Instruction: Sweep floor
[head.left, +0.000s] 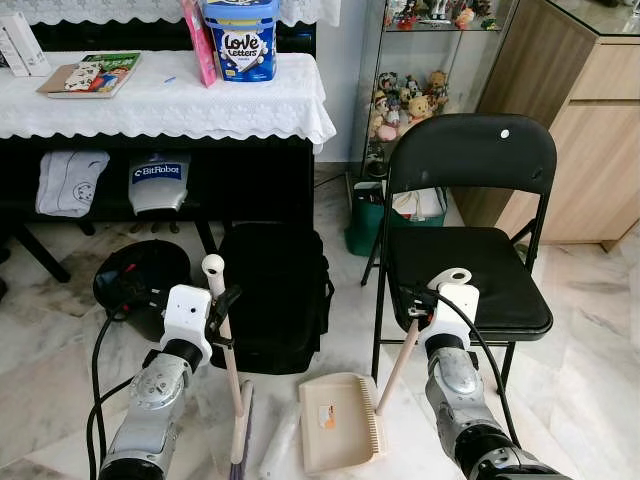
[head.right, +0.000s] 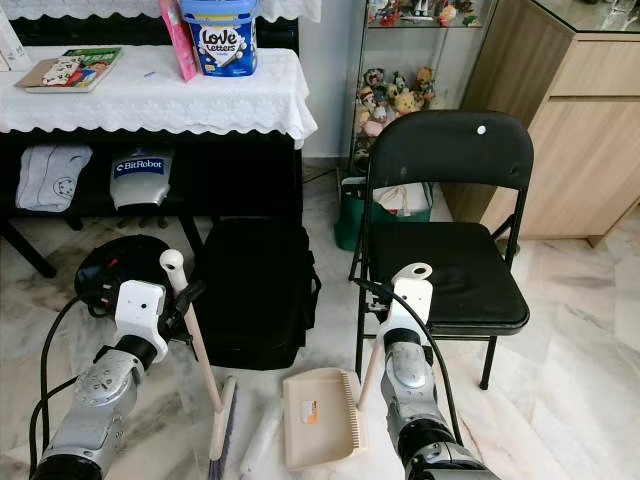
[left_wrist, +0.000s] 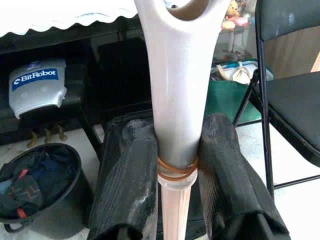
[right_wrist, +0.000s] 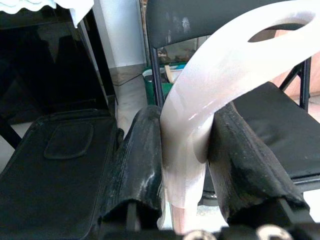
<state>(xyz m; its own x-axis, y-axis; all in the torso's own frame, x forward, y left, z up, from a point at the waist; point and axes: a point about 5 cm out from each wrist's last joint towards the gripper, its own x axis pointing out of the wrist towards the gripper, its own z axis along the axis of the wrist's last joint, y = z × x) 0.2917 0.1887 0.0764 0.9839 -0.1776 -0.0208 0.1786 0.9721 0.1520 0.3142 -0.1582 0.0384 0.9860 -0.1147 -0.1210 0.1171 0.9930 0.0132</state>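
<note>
My left gripper (head.left: 222, 305) is shut on the cream handle of a broom (head.left: 232, 380). The handle stands nearly upright, with the brush head (head.left: 241, 440) low on the marble floor. In the left wrist view both black fingers (left_wrist: 131, 170) clamp the handle (left_wrist: 175, 100) just above a rubber band. My right gripper (head.left: 428, 312) is shut on the long slanted handle (head.left: 400, 365) of a beige dustpan (head.left: 335, 420), which lies flat on the floor in front of me. The right wrist view has the gripper (right_wrist: 187, 130) pinching the handle just below its looped end. A whitish elongated object (head.left: 280, 440) lies between brush and pan.
A black folding chair (head.left: 470, 260) stands close on the right, and a black bag (head.left: 275, 290) sits straight ahead. A black bucket (head.left: 140, 280) of clothes is on the left, in front of a table with a white lace cloth (head.left: 160, 100). A wooden cabinet (head.left: 590, 130) is at the far right.
</note>
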